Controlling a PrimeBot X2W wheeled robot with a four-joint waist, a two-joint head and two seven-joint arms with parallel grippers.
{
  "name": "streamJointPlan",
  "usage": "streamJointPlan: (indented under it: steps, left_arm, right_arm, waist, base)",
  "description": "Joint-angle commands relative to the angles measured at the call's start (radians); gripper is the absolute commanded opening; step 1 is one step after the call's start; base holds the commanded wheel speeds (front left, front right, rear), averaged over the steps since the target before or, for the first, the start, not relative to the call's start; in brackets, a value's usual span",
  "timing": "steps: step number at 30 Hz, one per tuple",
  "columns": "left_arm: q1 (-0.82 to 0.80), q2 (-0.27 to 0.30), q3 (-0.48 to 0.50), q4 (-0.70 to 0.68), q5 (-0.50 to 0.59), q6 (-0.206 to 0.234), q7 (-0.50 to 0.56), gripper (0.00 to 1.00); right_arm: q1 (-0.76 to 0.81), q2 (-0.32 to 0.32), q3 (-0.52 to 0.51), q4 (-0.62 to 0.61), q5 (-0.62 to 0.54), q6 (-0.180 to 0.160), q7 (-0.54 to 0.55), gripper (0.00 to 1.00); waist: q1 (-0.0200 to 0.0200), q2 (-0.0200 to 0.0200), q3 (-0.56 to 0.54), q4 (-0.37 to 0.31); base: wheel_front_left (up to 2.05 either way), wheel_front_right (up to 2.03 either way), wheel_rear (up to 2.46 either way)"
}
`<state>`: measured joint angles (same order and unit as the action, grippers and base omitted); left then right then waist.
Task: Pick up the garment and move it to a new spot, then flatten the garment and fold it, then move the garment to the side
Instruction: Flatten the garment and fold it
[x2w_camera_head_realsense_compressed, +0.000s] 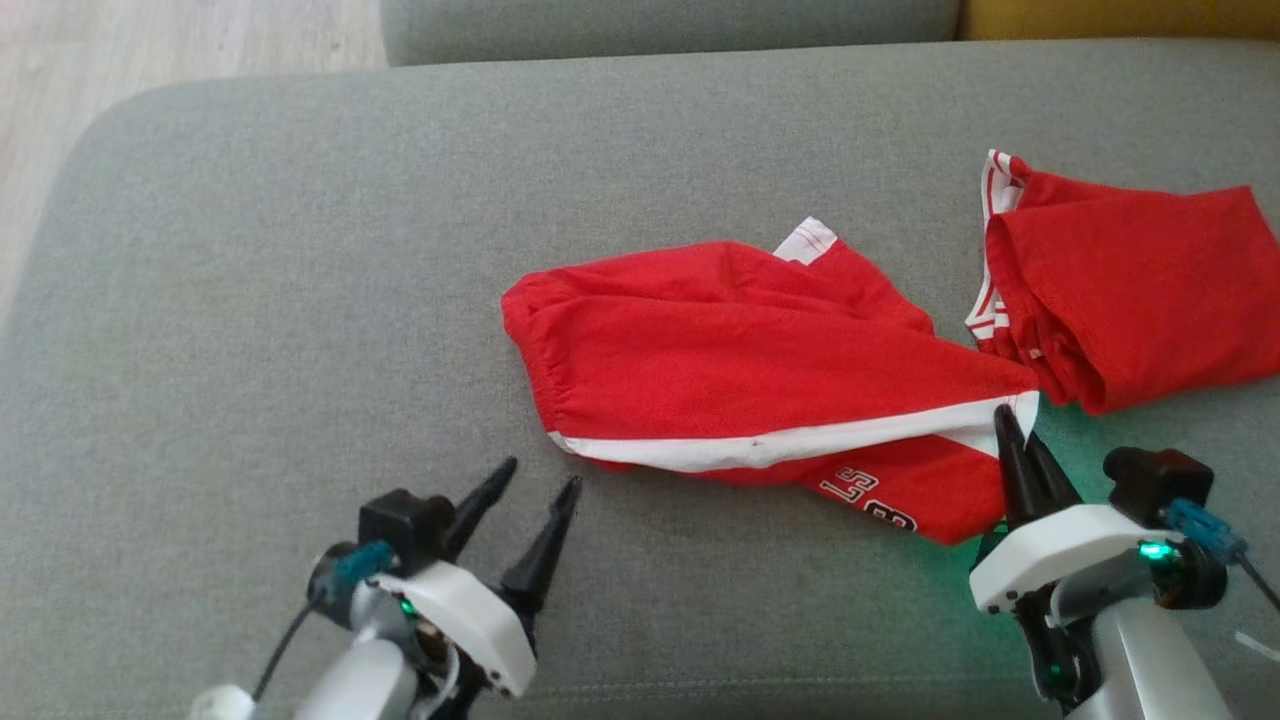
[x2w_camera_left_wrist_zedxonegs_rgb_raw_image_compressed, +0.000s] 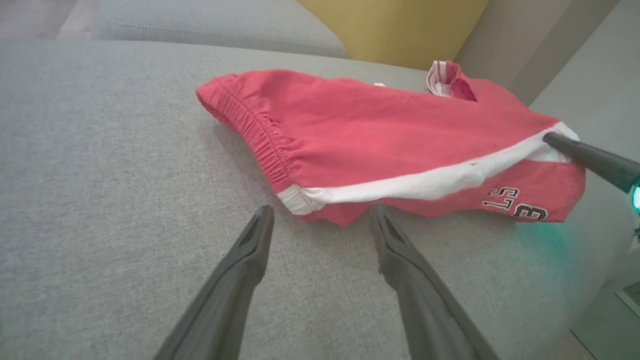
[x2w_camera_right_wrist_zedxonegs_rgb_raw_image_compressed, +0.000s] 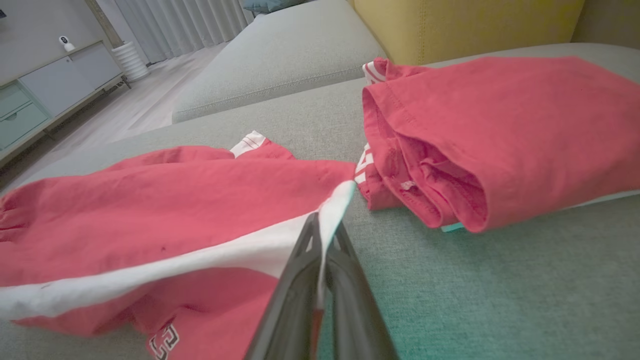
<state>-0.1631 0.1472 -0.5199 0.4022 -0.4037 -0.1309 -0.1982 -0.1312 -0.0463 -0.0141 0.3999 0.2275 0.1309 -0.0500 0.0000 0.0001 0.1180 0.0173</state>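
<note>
The garment (x2w_camera_head_realsense_compressed: 740, 350) is a pair of red shorts with a white side stripe and black-and-white numerals, lying crumpled on the grey cushion (x2w_camera_head_realsense_compressed: 300, 300). My right gripper (x2w_camera_head_realsense_compressed: 1010, 420) is shut on its right corner, where the white stripe ends; in the right wrist view the gripper (x2w_camera_right_wrist_zedxonegs_rgb_raw_image_compressed: 325, 222) pinches the white hem of the garment (x2w_camera_right_wrist_zedxonegs_rgb_raw_image_compressed: 150, 220). My left gripper (x2w_camera_head_realsense_compressed: 540, 478) stands open just short of the waistband corner, holding nothing. In the left wrist view, the left gripper (x2w_camera_left_wrist_zedxonegs_rgb_raw_image_compressed: 321, 207) brackets the lower edge of the garment (x2w_camera_left_wrist_zedxonegs_rgb_raw_image_compressed: 380, 135).
A second red garment (x2w_camera_head_realsense_compressed: 1130, 300), folded, lies at the right of the cushion, close to the shorts' corner. A yellow cushion (x2w_camera_right_wrist_zedxonegs_rgb_raw_image_compressed: 475, 25) and another grey seat (x2w_camera_head_realsense_compressed: 660, 25) sit behind. Wooden floor (x2w_camera_head_realsense_compressed: 150, 50) lies beyond the left edge.
</note>
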Motion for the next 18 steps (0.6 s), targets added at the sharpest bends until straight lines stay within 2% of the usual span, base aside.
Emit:
streamJointPlan:
  steps: [1,8,18]
  left_arm:
    - [-0.087,0.028,0.015,-0.005,-0.029,0.000,-0.002,1.00]
    - [-0.162,0.036,-0.060,0.072,-0.126,0.000,0.001,1.00]
    - [-0.244,0.042,-0.144,0.158,-0.200,0.000,-0.009,1.00]
  right_arm:
    - [-0.021,-0.004,0.019,-0.039,-0.003,0.000,0.007,0.00]
    - [-0.029,-0.004,0.010,-0.053,-0.011,0.000,0.017,0.00]
    - [-0.042,-0.004,0.010,-0.067,-0.014,0.000,0.019,0.00]
  waist:
    - [0.0000,-0.0001,0.009,-0.003]
    - [0.0000,-0.0001,0.034,-0.016]
    - [0.0000,-0.0001,0.063,-0.031]
  base:
    - [0.00,0.00,0.00]
    - [0.00,0.00,0.00]
    - [0.00,0.00,0.00]
